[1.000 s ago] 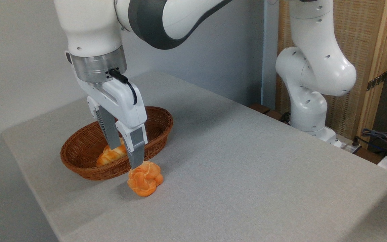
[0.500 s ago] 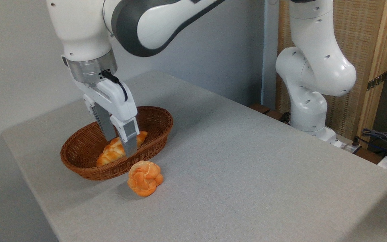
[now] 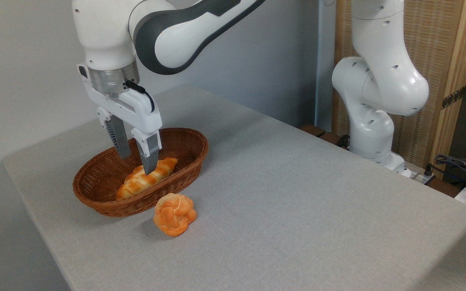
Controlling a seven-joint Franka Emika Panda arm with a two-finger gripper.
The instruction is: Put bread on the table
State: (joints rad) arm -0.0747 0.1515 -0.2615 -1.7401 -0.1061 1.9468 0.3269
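Bread [image 3: 146, 179] lies lengthwise in your wicker basket [image 3: 95, 200], so the gripper [image 3: 138, 163] hangs over it, jaws apart and empty, ready to straddle

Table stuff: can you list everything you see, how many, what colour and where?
Bread: one, long braided loaf, golden-orange with cream seams, lying in the basket.
Roll: one, round and knotted, orange, on the table just in front of the basket.
Basket: one, oval brown wicker, near the table's left end.
Table: one, light grey cloth-like top with rounded corners.
Wooden screen: one, tan, behind the table on the right.
Cables: a few, dark, at the far right edge.
Robot arm: one, white and grey, based behind the table on the right, reaching across to the basket.
Gripper: one, white with grey fingers, open, over the bread in the basket.
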